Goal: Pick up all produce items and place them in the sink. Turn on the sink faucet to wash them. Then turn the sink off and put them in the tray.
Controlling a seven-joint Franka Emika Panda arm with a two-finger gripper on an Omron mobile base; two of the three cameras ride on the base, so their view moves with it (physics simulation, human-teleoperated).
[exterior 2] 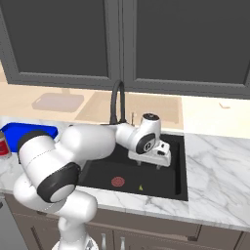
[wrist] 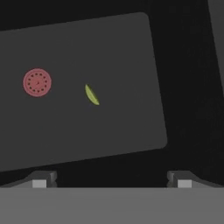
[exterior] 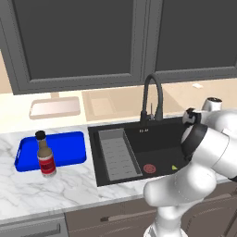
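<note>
A small yellow-green lime [wrist: 92, 95] lies on the floor of the black sink [exterior: 157, 143], showing as a thin sliver right of the red drain [wrist: 37, 82]. It also shows as the lime [exterior: 174, 167] and the lime [exterior 2: 141, 186] in the base views. My gripper [exterior 2: 148, 165] hangs inside the basin above the lime, pointing down. Its fingertips [wrist: 39, 179] stand wide apart, open, with nothing between them. The black gooseneck faucet [exterior: 152, 92] rises behind the sink. The blue tray [exterior: 65, 143] lies on the counter left of the sink.
A brown red-labelled bottle [exterior: 46, 157] stands at the blue tray's front edge. A grey ribbed rack [exterior: 118, 155] fills the sink's left part. A pale pink reflection of the blue tray [exterior: 54, 107] shows at the back left. Marble counter [exterior 2: 219, 166] stretches to the right of the sink.
</note>
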